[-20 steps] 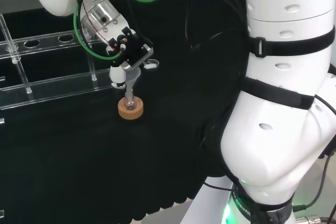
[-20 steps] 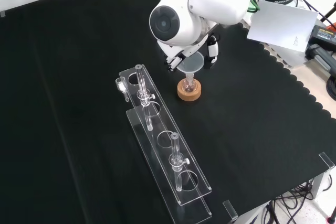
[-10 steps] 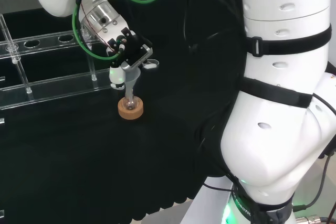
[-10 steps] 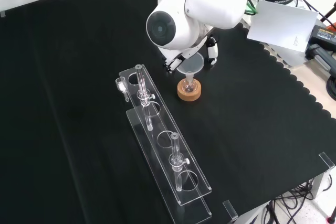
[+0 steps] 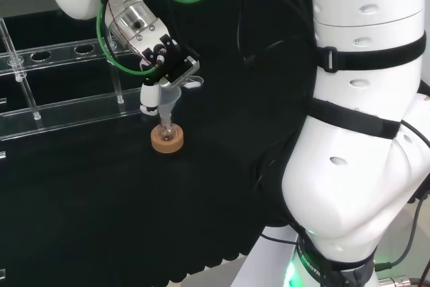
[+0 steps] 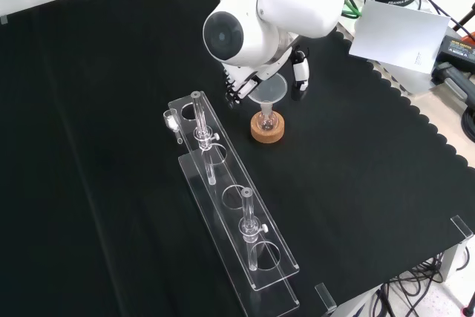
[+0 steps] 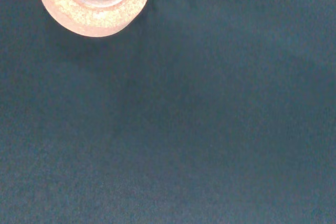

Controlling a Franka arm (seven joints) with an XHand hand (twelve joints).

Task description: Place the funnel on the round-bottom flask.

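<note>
Clear funnel [image 6: 269,92] upright in flask [image 6: 267,118].

On your worktop [image 6: 386,183], the round-bottom flask [image 6: 267,120] sits in its cork ring [image 6: 267,131], with the funnel [image 6: 269,91] standing in the flask's neck. In the front view, the test-tube rack [image 6: 234,206] lies just left of the ring, running toward you. The hand [image 5: 166,72] sits above the funnel in the head view.

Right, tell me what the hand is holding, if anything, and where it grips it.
The hand holds nothing; it is open above the clear funnel, its stem in the neck of the round-bottom flask on the cork ring. The fingers have let go.
</note>
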